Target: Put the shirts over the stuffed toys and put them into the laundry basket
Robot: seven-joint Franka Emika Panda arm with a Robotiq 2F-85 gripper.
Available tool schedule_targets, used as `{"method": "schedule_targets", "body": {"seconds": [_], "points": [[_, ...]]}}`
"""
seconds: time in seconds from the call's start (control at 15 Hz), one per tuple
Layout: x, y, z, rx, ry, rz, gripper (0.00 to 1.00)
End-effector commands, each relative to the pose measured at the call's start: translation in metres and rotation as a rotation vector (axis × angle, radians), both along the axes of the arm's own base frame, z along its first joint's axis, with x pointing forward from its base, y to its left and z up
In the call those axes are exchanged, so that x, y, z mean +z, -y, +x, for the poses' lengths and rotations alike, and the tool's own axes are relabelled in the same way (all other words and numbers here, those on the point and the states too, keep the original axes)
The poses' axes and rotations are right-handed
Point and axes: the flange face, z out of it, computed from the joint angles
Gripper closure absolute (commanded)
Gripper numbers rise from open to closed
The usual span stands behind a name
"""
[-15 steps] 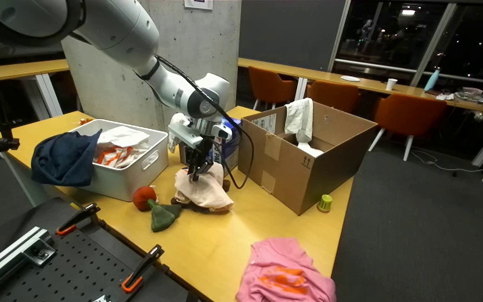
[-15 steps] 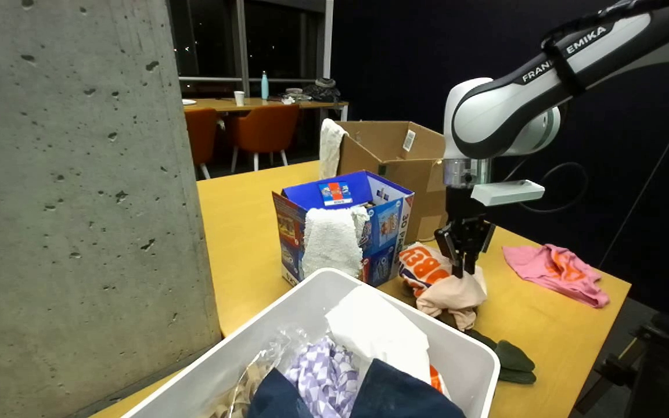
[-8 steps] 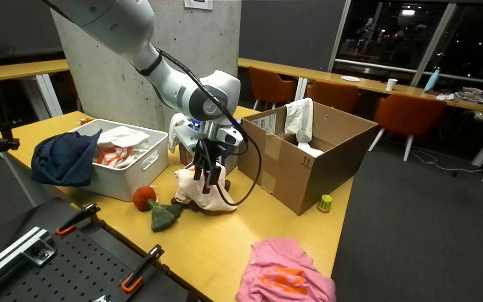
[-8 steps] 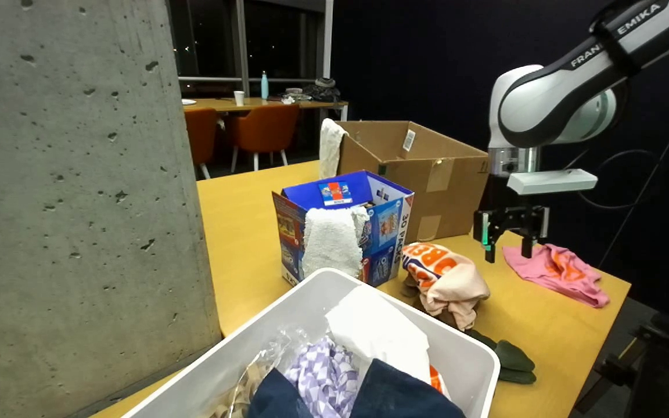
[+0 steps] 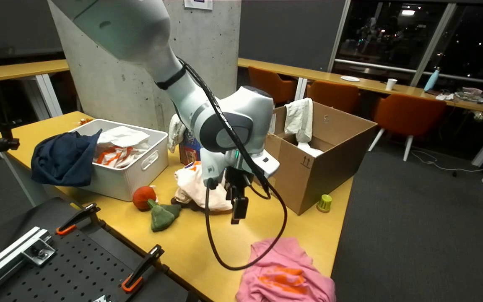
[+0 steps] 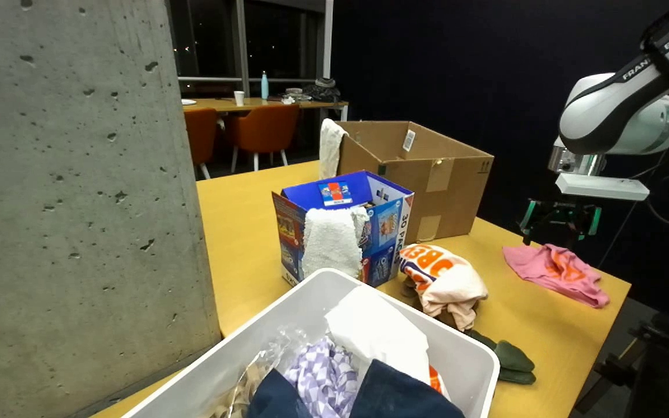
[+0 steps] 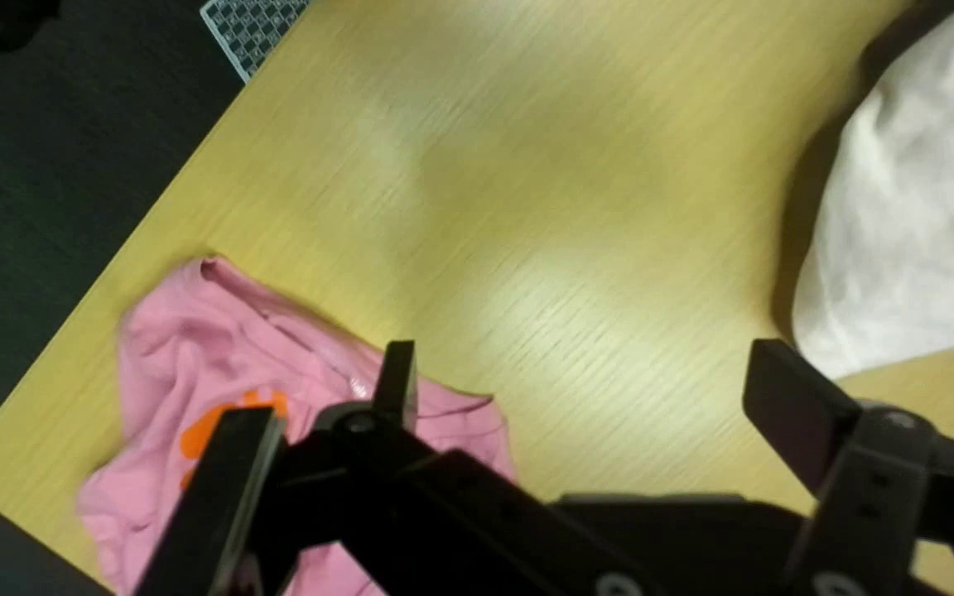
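My jaws are spread as wide as they go, above the table (image 5: pixel 187 247), with nothing caught between them. My cable (image 5: pixel 245 153) sags in a loop past them; going lower, it could drag over cloth or hook a toy.

Nearest, I judge, lies the pink shirt (image 5: pixel 287 274), crumpled by the table's corner and probably my next pick. If I land off-centre and push instead of pinching, it might slide over the edge. Pinching through both layers would be as bad: its opening would stay closed and pass over no toy.

Just to the other side, the cream shirt (image 6: pixel 450 283) covers the brown toy (image 5: pixel 188 205), which pokes out beneath. I cannot tell whether it is pulled on or merely draped; if draped, lifting by cloth alone would leave the toy behind.

Farther off, the green toy (image 5: pixel 162 216) and red toy (image 5: pixel 144 198) lie close together, the red one just beside the basket (image 5: pixel 120 184). With so little room, reaching for one could shove the other against that wall.

Farthest is the basket itself, part filled, the blue garment (image 5: pixel 66 159) slung over its side. A toy released on that slope could roll out, and a trailing shirt might pull the garment loose.
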Motion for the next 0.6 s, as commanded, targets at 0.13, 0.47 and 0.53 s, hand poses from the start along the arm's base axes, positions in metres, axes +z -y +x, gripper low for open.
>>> {"method": "schedule_targets", "body": {"seconds": [0.13,0.47,0.53], "points": [[-0.028,0.040,-0.014,-0.119,0.023,-0.015,0.00],[-0.065,0.054,-0.035,-0.199,-0.042,-0.003,0.00],[-0.071,0.058,-0.038,-0.212,-0.055,0.000,0.00]]}}
